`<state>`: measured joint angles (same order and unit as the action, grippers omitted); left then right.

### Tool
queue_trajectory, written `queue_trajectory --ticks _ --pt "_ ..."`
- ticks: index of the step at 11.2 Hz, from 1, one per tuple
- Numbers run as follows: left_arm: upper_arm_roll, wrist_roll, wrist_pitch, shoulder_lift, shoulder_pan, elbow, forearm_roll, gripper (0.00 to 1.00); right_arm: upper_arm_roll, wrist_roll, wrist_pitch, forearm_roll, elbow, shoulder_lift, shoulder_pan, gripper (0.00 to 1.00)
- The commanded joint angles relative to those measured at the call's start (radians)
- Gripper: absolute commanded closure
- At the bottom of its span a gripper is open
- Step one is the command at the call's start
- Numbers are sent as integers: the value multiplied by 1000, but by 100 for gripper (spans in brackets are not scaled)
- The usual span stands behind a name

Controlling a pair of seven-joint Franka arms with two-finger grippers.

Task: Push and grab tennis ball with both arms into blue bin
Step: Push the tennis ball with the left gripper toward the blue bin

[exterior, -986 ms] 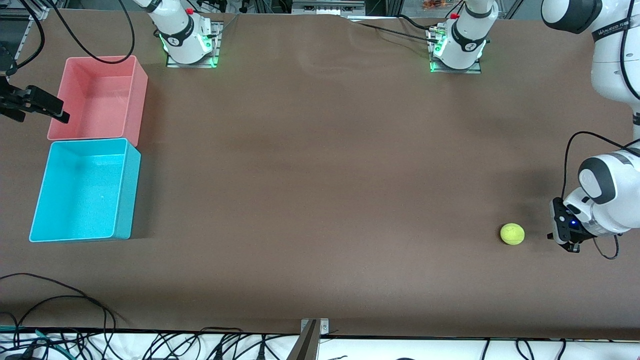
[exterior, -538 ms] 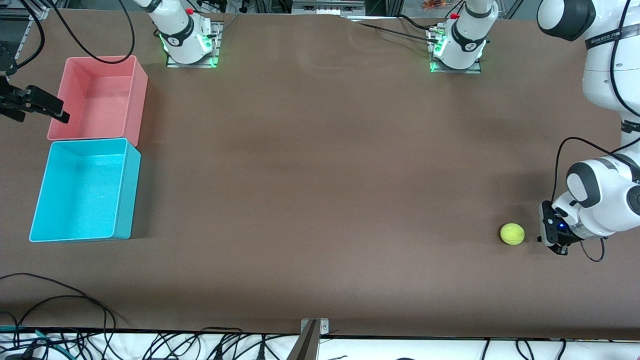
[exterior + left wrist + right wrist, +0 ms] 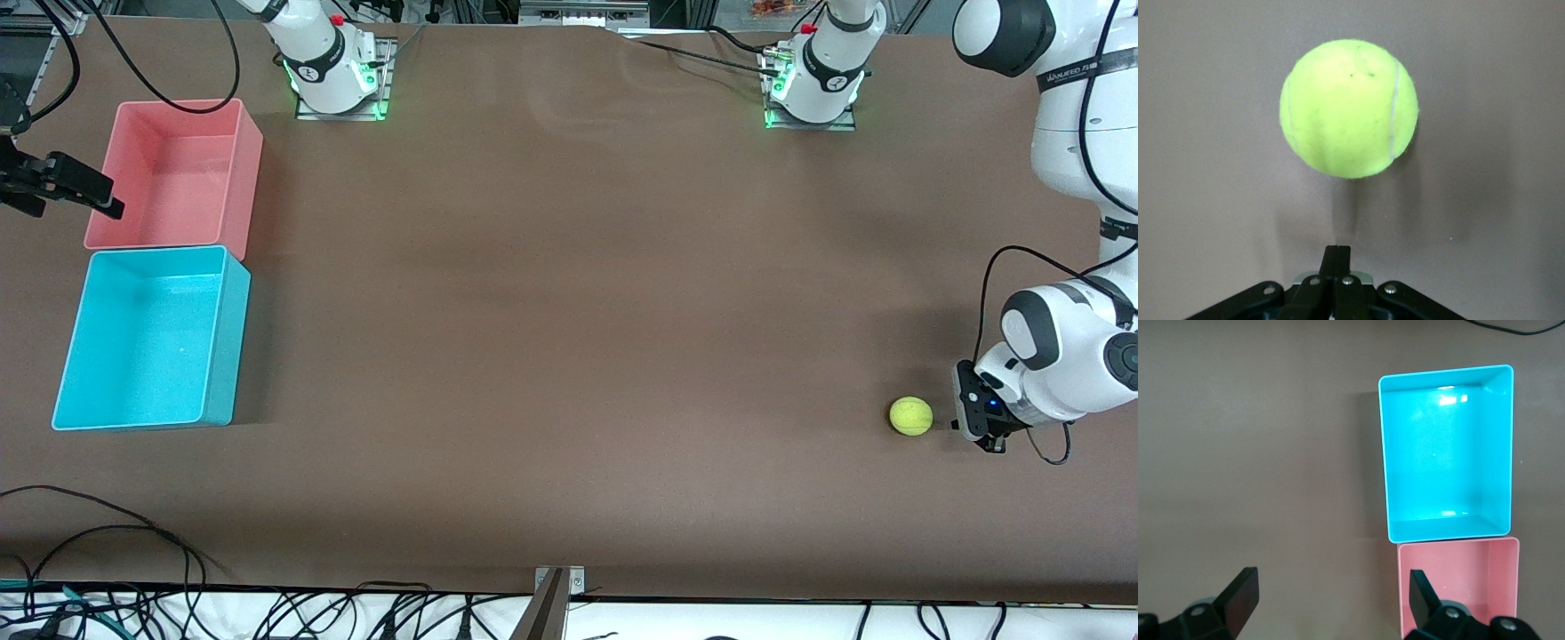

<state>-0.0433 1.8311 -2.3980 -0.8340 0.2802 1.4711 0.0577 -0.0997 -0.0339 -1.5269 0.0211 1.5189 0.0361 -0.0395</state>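
Note:
The tennis ball (image 3: pixel 911 416) lies on the brown table near the left arm's end; it fills the middle of the left wrist view (image 3: pixel 1348 110). My left gripper (image 3: pixel 964 418) is down at table level right beside the ball, a small gap away, fingers shut and empty (image 3: pixel 1337 257). The blue bin (image 3: pixel 227 338) stands empty at the right arm's end, also seen in the right wrist view (image 3: pixel 1386 453). My right gripper (image 3: pixel 105 197) waits open and empty in the air beside the pink bin, over its edge (image 3: pixel 1331 600).
A pink bin (image 3: pixel 249 169) touches the blue bin on the side farther from the front camera (image 3: pixel 1405 587). Black cables (image 3: pixel 107 524) lie along the table's near edge. A wide stretch of bare table separates ball and bins.
My left gripper has slid along the table toward the ball, closing part of the gap. The ball and the right arm have not moved.

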Motion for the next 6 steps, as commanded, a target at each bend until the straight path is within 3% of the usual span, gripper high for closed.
queue_trajectory --ticks 1,4,6 --pt "-3 -65 -12 1 -50 26 22 100 2 3 14 -1 -16 2 -2 0" --pt "-41 -111 -23 6 -81 67 10 100 2 3 14 -1 -16 2 -2 0" --pt "-145 -291 -26 15 -84 109 14 100 2 3 14 -1 -16 2 -2 0"
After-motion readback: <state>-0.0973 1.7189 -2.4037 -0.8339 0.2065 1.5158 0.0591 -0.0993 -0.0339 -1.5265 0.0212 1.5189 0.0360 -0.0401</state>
